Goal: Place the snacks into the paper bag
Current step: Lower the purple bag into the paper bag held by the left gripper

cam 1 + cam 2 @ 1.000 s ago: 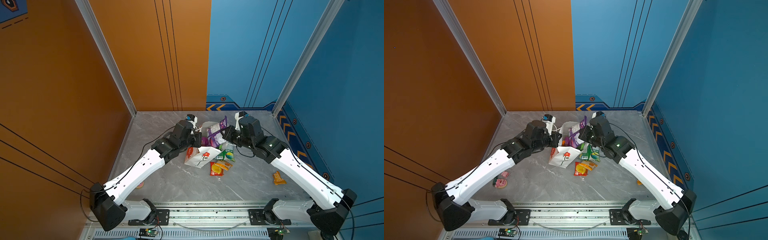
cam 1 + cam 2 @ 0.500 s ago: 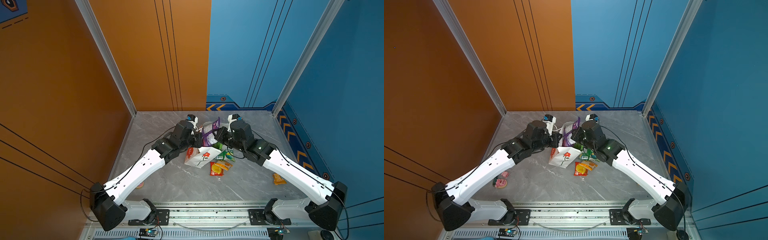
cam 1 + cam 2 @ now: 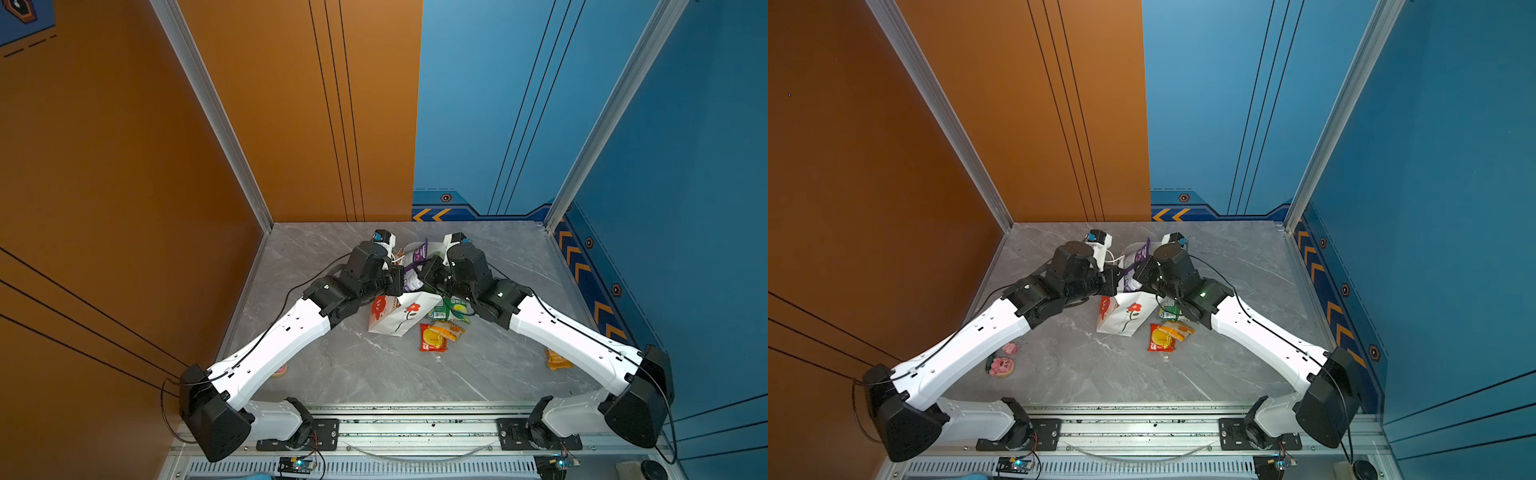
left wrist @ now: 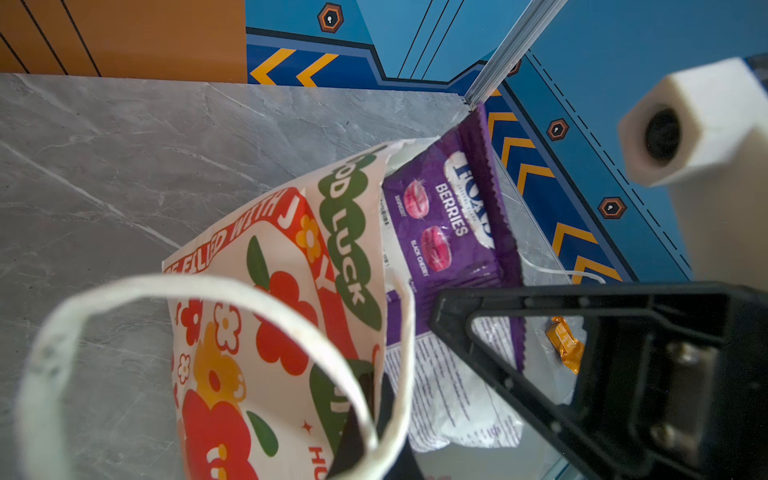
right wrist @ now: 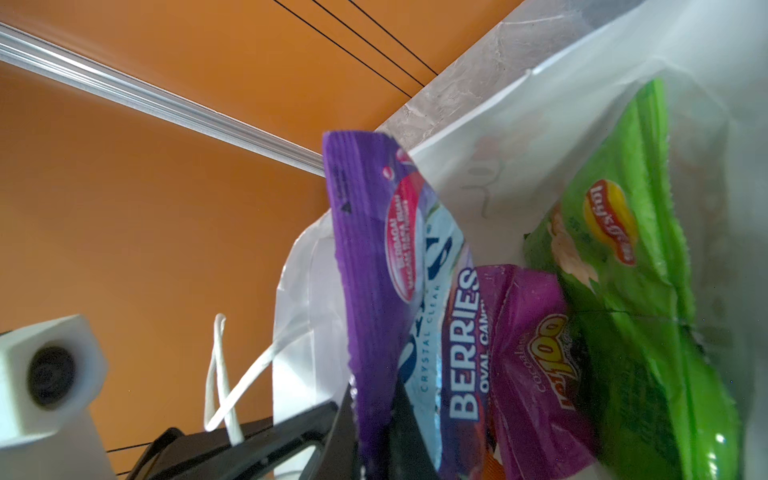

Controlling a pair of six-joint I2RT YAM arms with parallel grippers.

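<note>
grey marble tabletop (image 3: pixel 332 365). paper bag (image 3: pixel 395 318) standing near its middle, toward the far edge, rim pinched tight in left gripper (image 3: pixel 399 277). right gripper (image 3: pixel 426 272) clamped on purple packet (image 3: pixel 413 266), long axis upright, lower end inside bag mouth, bag floor straight below. seen only from right wrist: green packet (image 5: pixel 623 299) and small purple packet (image 5: pixel 532 353) inside.

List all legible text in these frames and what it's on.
"OD LUCK": white paper carrier bag
"FILLED WITH J": same bag
"BERRIES": purple foil candy packet
"BLACK CHERRY": same packet
"Lay's": green foil crisp packet
"100": small magenta foil packet
Red foil packet: print too small to read.
</note>
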